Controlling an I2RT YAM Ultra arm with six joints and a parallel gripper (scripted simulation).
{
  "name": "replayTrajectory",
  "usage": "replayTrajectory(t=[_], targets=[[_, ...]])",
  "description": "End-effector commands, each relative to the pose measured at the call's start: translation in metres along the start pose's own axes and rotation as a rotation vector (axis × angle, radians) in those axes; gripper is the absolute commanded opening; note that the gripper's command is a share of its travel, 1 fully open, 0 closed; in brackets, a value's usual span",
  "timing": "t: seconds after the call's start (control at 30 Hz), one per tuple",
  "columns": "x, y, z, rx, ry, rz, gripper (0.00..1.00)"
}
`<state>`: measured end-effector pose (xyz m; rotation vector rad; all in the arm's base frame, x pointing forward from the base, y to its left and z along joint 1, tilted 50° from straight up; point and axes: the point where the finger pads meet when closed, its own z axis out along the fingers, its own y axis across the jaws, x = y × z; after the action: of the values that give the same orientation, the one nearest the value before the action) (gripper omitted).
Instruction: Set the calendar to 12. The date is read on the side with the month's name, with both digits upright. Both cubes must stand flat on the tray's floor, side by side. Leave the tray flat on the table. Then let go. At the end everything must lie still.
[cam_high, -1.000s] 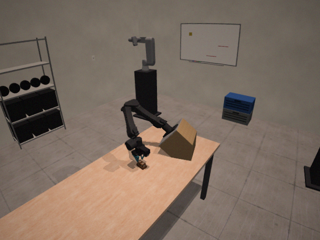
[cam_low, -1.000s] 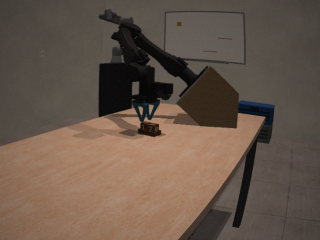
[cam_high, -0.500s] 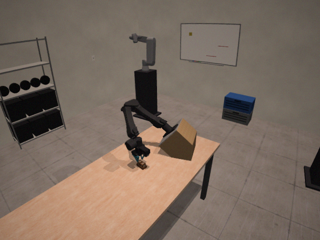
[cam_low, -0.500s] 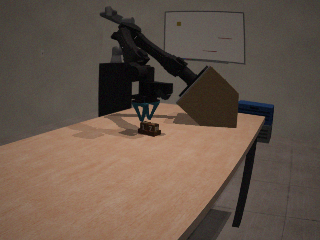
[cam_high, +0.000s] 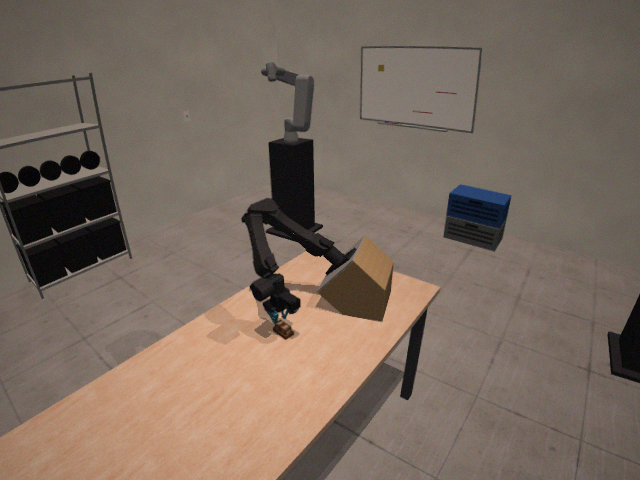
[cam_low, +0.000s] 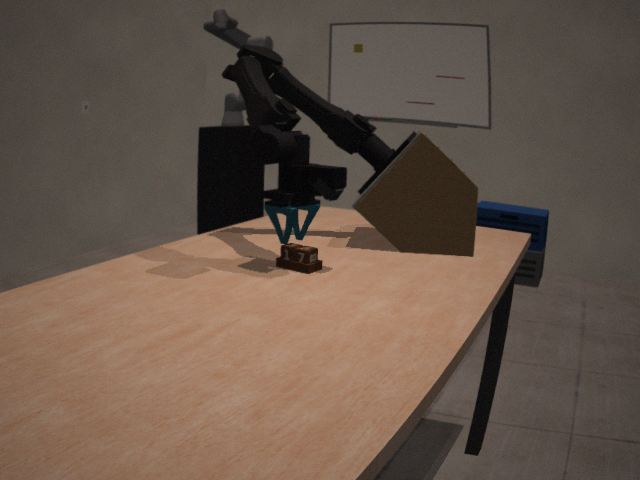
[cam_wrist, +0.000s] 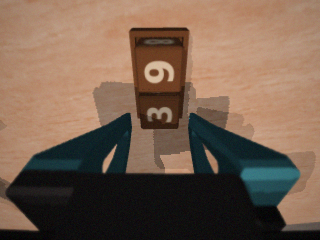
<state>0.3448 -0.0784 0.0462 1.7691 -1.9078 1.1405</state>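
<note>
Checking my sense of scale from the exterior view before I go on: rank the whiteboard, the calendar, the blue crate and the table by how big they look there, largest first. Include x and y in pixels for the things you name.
1. Table (cam_high: 217, 403) (cam_low: 232, 372)
2. Whiteboard (cam_high: 418, 77) (cam_low: 398, 62)
3. Blue crate (cam_high: 478, 205) (cam_low: 522, 219), partly hidden
4. Calendar (cam_high: 283, 329) (cam_low: 298, 262) (cam_wrist: 184, 37)
</note>
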Motion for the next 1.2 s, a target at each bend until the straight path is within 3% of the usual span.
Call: replayTrajectory(t=[0.0,1.17], targets=[[-0.0107,0.0082,-0.0030,0.003,-0.018,-0.025,0.47],[-0.0105,0.0007,-0.0048,0.012,-0.019,-0.016,0.47]])
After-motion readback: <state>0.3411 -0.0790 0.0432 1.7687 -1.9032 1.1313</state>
